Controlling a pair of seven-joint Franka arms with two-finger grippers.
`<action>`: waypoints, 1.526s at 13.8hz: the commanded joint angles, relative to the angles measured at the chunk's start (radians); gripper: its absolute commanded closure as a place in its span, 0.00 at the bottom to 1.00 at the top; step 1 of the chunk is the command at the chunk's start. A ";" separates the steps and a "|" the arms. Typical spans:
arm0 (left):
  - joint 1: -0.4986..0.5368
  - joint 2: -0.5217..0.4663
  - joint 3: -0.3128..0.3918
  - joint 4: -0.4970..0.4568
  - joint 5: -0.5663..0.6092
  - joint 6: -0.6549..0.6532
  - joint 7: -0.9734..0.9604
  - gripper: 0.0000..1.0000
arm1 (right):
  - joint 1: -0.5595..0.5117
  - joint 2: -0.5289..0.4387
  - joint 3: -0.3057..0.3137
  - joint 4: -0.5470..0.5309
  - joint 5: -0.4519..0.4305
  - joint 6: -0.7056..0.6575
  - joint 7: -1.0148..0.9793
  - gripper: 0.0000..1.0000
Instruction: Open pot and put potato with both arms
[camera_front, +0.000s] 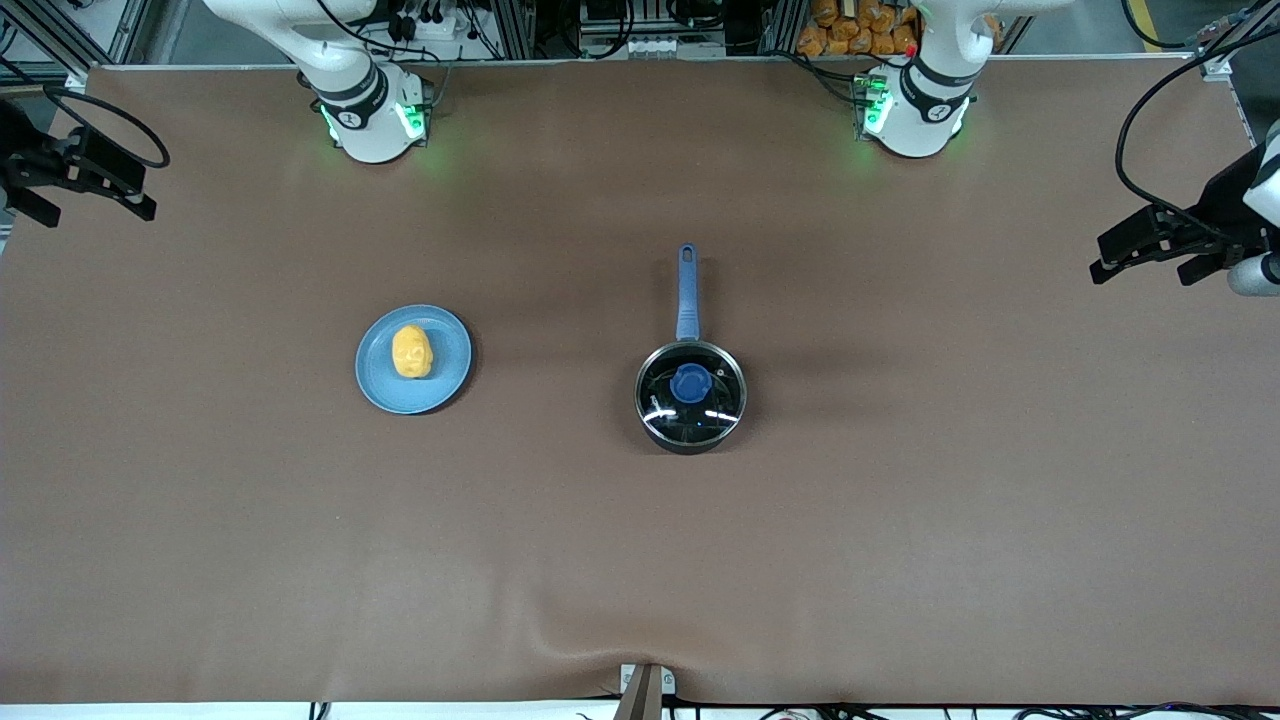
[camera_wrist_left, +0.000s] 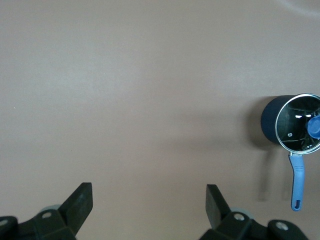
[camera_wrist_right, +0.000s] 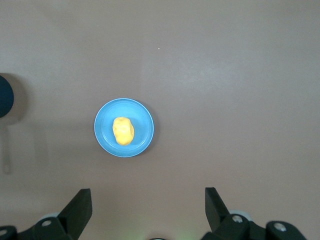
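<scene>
The pot (camera_front: 690, 397) stands near the middle of the worktop (camera_front: 900, 520), somewhat toward the left arm's end, with its glass lid (camera_front: 691, 390) seated on the rim and the blue knob (camera_front: 690, 383) at the lid's centre. Its long blue handle (camera_front: 686, 292) points straight away from the front camera, toward the arms' bases. The potato (camera_front: 411, 351) lies on a light-blue plate (camera_front: 445, 382) toward the right arm's end of the worktop, well apart from the pot and about as near the front camera as the pot is. The left hand (camera_front: 1140, 250) hangs in the air over the worktop's edge at the left arm's end, well apart from the pot; in the left wrist view its fingers (camera_wrist_left: 80, 202) are spread wide with nothing between them, and the pot (camera_wrist_left: 292, 122) sits off to one side, not under the hand (camera_wrist_left: 149, 202). The right hand (camera_front: 90, 185) hangs over the edge at the right arm's end, well apart from the potato; the right wrist view shows its fingers (camera_wrist_right: 79, 206) spread wide and empty as well, with the plate (camera_wrist_right: 142, 140) and potato (camera_wrist_right: 122, 131) on the worktop ahead of that hand (camera_wrist_right: 148, 206), close to the line between the fingers. Both hands touch nothing.
</scene>
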 joint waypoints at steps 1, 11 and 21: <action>-0.009 -0.002 -0.011 -0.001 0.021 -0.008 0.008 0.00 | 0.004 0.010 -0.001 0.018 0.010 -0.012 0.021 0.00; -0.161 0.248 -0.284 0.002 0.095 0.111 -0.422 0.00 | 0.002 0.009 -0.001 0.018 0.010 -0.014 0.019 0.00; -0.376 0.528 -0.282 0.088 0.110 0.408 -0.750 0.00 | 0.002 0.010 -0.001 0.018 0.010 -0.014 0.019 0.00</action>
